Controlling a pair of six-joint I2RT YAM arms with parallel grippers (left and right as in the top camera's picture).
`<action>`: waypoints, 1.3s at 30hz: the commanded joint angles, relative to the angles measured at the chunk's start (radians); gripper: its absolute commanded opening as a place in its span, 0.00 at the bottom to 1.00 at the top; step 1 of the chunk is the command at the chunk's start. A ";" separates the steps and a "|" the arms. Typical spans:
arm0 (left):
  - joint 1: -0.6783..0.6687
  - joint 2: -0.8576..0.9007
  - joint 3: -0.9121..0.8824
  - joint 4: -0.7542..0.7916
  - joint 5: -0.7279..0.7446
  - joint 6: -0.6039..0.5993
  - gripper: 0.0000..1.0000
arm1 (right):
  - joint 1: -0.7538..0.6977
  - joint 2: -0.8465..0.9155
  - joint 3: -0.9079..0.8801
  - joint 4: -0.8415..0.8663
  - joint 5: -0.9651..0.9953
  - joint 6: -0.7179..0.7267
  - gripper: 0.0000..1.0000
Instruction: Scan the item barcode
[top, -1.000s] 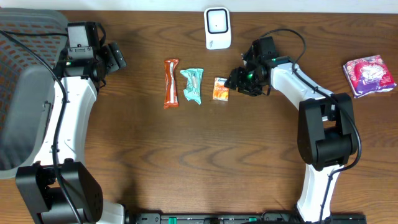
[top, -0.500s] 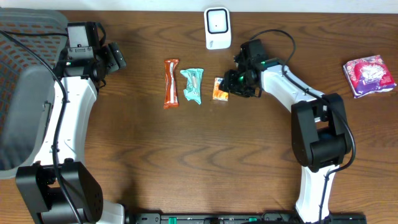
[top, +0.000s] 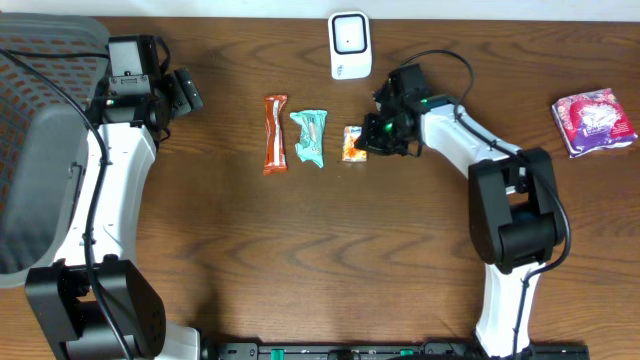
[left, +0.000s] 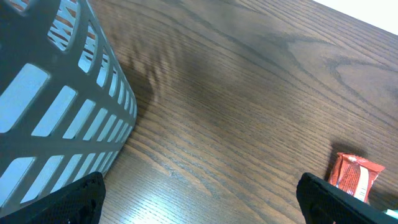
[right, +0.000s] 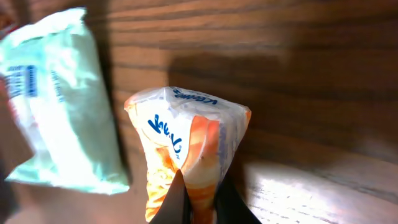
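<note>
One red bar (top: 275, 133), one teal packet (top: 309, 137), one orange packet (top: 350, 144), one scanner (top: 350, 45)

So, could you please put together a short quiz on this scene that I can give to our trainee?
1. True or false: the right pincer is shut on the orange packet.
2. Counting the orange packet, how many wrapped items lie in its row? A two; B three; C five.
3. Fill in: the open left pincer is near the grey ______.
Key: 1 true. 2 B: red bar, teal packet, orange packet. 3 basket.
</note>
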 joint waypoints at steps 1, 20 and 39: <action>0.005 0.005 0.005 -0.003 -0.009 -0.009 0.98 | -0.058 0.029 -0.008 0.005 -0.255 -0.179 0.01; 0.005 0.005 0.005 -0.003 -0.009 -0.009 0.98 | -0.174 0.029 -0.008 -0.074 -0.757 -0.494 0.01; 0.005 0.005 0.005 -0.003 -0.009 -0.009 0.98 | -0.174 0.029 -0.008 -0.073 -0.753 -0.502 0.01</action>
